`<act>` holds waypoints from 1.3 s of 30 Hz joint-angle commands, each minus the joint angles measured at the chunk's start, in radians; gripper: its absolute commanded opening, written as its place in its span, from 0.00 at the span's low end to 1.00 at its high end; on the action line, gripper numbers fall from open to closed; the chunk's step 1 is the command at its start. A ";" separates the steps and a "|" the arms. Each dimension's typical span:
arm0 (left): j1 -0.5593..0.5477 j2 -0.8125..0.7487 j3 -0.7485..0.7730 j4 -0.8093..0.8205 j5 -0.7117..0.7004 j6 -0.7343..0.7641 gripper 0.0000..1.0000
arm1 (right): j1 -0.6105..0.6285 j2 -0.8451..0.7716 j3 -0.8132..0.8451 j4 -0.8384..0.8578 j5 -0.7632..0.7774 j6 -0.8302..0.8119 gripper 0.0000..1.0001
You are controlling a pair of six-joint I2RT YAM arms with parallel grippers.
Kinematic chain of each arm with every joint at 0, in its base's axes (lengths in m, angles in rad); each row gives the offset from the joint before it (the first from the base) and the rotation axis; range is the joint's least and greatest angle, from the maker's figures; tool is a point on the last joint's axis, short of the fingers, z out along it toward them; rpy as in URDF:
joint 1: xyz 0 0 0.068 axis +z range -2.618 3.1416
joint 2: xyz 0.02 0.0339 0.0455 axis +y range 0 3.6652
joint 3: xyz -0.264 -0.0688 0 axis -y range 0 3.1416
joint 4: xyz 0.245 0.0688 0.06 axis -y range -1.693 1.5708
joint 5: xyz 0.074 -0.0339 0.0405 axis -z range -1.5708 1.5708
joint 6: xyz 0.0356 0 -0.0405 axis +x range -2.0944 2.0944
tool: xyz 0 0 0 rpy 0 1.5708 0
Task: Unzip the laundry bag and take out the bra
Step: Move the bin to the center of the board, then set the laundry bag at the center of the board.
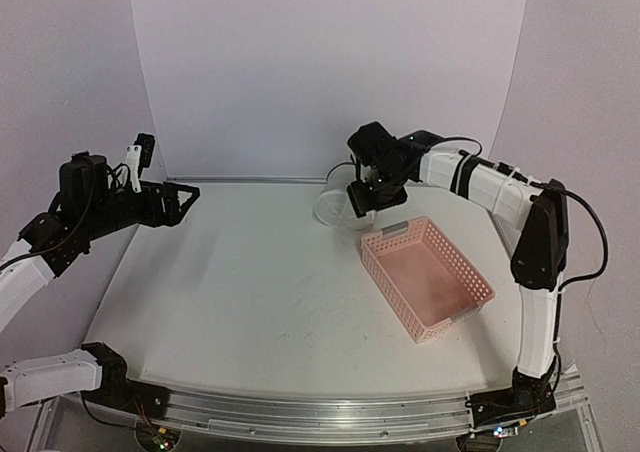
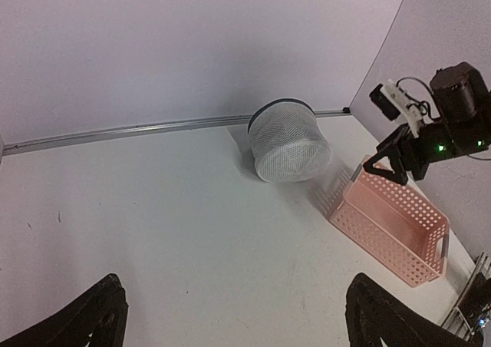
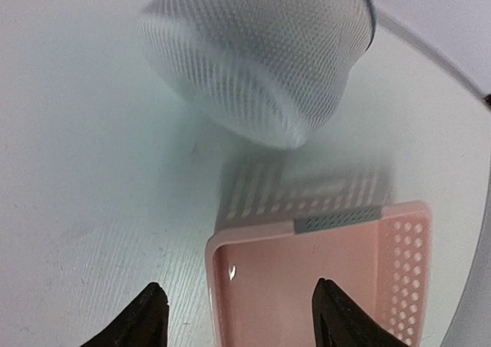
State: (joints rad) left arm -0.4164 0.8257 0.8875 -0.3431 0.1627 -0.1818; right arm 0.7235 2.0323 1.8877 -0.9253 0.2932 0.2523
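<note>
Zero steps visibly done: laundry bag sits puffed as a white mesh drum with a dark rim, at the back of the worktop, just beside a pink perforated plastic basket. Can't tell the zip's state; no bra visible. Right claw hovers near it, parted, empty. Left claw wide, empty, well apart.

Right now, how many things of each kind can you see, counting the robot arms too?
White mesh bag: 1
Pink basket: 1
Robot arms: 2, the left arm and the right arm
Total: 4
</note>
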 commanded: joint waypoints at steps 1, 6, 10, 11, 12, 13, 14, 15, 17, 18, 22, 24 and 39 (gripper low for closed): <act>-0.003 -0.010 0.010 0.007 -0.002 0.013 1.00 | -0.017 -0.063 0.176 0.089 0.170 -0.035 0.69; -0.003 -0.006 0.010 0.007 -0.001 0.013 1.00 | -0.071 0.028 0.368 0.142 0.176 -0.091 0.79; -0.002 -0.003 0.008 0.007 -0.004 0.015 1.00 | -0.134 0.097 0.452 0.198 0.097 -0.097 0.82; -0.003 -0.003 0.008 0.007 -0.007 0.015 1.00 | -0.148 0.107 0.450 0.219 0.070 -0.105 0.82; -0.002 -0.003 0.007 0.007 -0.010 0.015 1.00 | -0.161 0.115 0.443 0.245 0.039 -0.111 0.82; -0.002 -0.002 0.005 0.007 -0.012 0.016 1.00 | -0.173 0.120 0.433 0.271 0.018 -0.119 0.82; -0.003 0.000 0.005 0.007 -0.013 0.016 1.00 | -0.181 0.128 0.424 0.294 -0.010 -0.131 0.82; -0.003 0.002 0.005 0.007 -0.012 0.015 1.00 | -0.189 0.136 0.418 0.311 -0.024 -0.137 0.83; -0.003 0.007 0.005 0.007 -0.011 0.016 1.00 | -0.204 0.156 0.414 0.342 -0.055 -0.149 0.85; -0.002 0.009 0.006 0.008 -0.010 0.017 1.00 | -0.213 0.168 0.413 0.358 -0.071 -0.152 0.85; -0.003 0.017 0.004 0.007 -0.025 0.023 1.00 | -0.247 0.222 0.419 0.410 -0.161 -0.166 0.86; -0.002 0.025 0.004 0.008 -0.037 0.024 1.00 | -0.264 0.257 0.439 0.422 -0.214 -0.162 0.87; -0.002 0.035 0.001 0.007 -0.055 0.033 1.00 | -0.340 0.439 0.515 0.528 -0.564 -0.090 0.89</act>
State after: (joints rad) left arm -0.4164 0.8589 0.8871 -0.3599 0.1265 -0.1696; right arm 0.3946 2.4523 2.3371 -0.4911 -0.1509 0.1299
